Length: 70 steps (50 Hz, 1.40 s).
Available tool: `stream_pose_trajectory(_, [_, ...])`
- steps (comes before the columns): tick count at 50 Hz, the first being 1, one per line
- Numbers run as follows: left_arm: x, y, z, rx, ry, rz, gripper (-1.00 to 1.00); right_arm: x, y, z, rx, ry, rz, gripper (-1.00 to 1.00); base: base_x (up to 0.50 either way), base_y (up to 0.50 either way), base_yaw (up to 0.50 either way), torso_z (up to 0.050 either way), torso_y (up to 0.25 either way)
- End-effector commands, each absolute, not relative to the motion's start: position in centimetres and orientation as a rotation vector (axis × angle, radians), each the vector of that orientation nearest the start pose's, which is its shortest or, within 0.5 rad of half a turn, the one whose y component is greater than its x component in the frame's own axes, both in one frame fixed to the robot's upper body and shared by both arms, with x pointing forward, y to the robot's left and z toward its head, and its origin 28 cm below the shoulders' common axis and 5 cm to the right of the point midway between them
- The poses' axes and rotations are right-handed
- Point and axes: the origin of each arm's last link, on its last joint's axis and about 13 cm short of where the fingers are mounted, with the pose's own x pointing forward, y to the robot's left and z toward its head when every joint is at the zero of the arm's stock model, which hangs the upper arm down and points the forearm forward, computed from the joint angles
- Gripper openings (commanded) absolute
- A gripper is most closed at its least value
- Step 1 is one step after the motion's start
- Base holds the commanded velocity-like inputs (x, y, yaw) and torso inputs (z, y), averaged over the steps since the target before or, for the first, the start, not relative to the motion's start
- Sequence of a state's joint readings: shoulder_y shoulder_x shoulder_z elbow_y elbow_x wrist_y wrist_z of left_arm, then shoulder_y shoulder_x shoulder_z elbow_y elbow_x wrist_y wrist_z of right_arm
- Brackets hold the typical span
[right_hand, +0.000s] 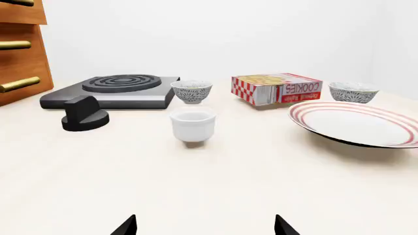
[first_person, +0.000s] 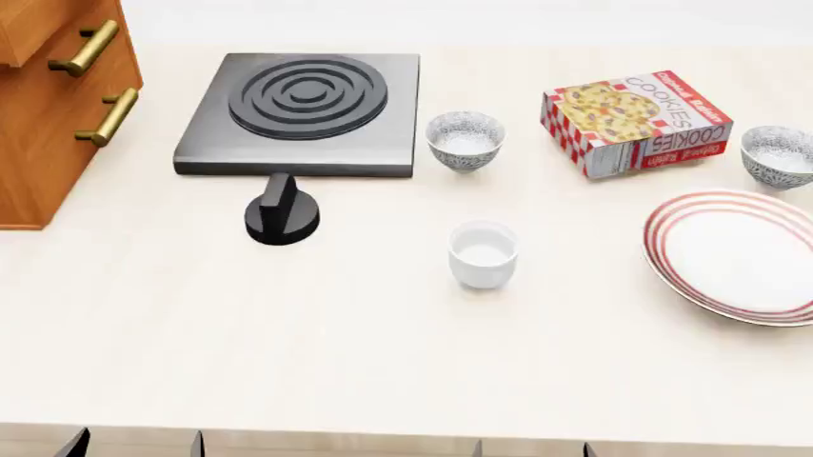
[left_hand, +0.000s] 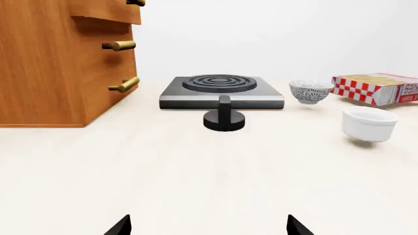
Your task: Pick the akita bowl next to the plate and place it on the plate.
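Two small round bowls with a dense grey-and-white speckled pattern are sitting on the pale bench, and only one counts. The akita bowl [first_person: 778, 156] that the task means is standing near the far right edge of the bench, just beside the far rim of the wide shallow white plate with red concentric rings [first_person: 737, 255], apart from it but close. Its look-alike, the second speckled bowl [first_person: 465, 139], is sitting near the right corner of the flat black single-ring hob [first_person: 303, 112], well apart from the plate, so nearness to the plate is what is separating the two.

The red-and-white chequered cardboard cookie box [first_person: 635, 120] is lying between the bowls. The plain white cup [first_person: 483, 253] is standing toward the middle of the bench, and the black knob [first_person: 281, 215] is sitting just in front of the hob. The wooden drawer cabinet with brass handles [first_person: 51, 105] is filling the far left corner.

The left gripper [left_hand: 207, 226] and the right gripper [right_hand: 205, 226] are both hanging low at the near edge of the bench, fingers spread wide apart and holding nothing. In my judgement the pick is not yet started, and the right arm looks better placed for it, since bowl and plate are lying on its side.
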<state>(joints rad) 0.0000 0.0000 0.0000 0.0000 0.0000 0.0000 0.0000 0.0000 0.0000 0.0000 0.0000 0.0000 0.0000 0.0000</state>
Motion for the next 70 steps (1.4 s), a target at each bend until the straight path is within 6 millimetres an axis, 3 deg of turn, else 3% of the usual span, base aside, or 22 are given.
stream_pose_trajectory(1, [21.0, 20.6, 1.3, 0.005, -0.001, -0.004, 1.00, 21.0, -9.7, 1.3, 0.011, -0.001, 0.004, 1.00, 0.00, 0.00, 0.00, 0.000, 0.000])
stream_pose_trajectory(23, [21.0, 20.6, 1.5, -0.012, -0.011, -0.011, 1.00, 21.0, -9.7, 1.3, 0.009, 0.008, -0.003, 1.00, 0.00, 0.00, 0.00, 0.000, 0.000])
stream_pose_trajectory(32, [22.7, 23.6, 5.9, -0.228, 0.007, 0.054, 1.00, 20.8, -9.5, 2.1, 0.021, 0.014, 0.016, 1.00, 0.00, 0.00, 0.00, 0.000, 0.000])
stream_pose_trajectory(41, [24.0, 27.3, 8.1, -0.325, -0.025, 0.180, 1.00, 20.9, -9.4, 8.1, 0.071, -0.048, 0.115, 1.00, 0.00, 0.00, 0.00, 0.000, 0.000])
stream_pose_trajectory(43, [24.2, 28.0, 8.4, -0.328, -0.032, 0.199, 1.00, 20.9, -9.4, 10.3, 0.093, -0.090, 0.135, 1.00, 0.00, 0.00, 0.00, 0.000, 0.000])
stream_pose_trajectory(49, [24.9, 28.9, 7.7, -0.319, -0.030, 0.281, 1.00, 20.6, -9.6, 15.2, 0.107, -0.211, 0.160, 1.00, 0.00, 0.00, 0.00, 0.000, 0.000])
stream_pose_trajectory(54, [25.3, 29.2, 7.1, -0.310, -0.015, 0.299, 1.00, 20.1, -10.2, 17.7, 0.119, -0.291, 0.144, 1.00, 0.00, 0.00, 0.00, 0.000, 0.000])
stream_pose_trajectory(70, [25.4, 29.4, 6.6, -0.302, -0.005, 0.339, 1.00, 19.8, -11.0, 17.7, 0.141, -0.295, 0.108, 1.00, 0.00, -0.15, 0.00, 0.000, 0.000])
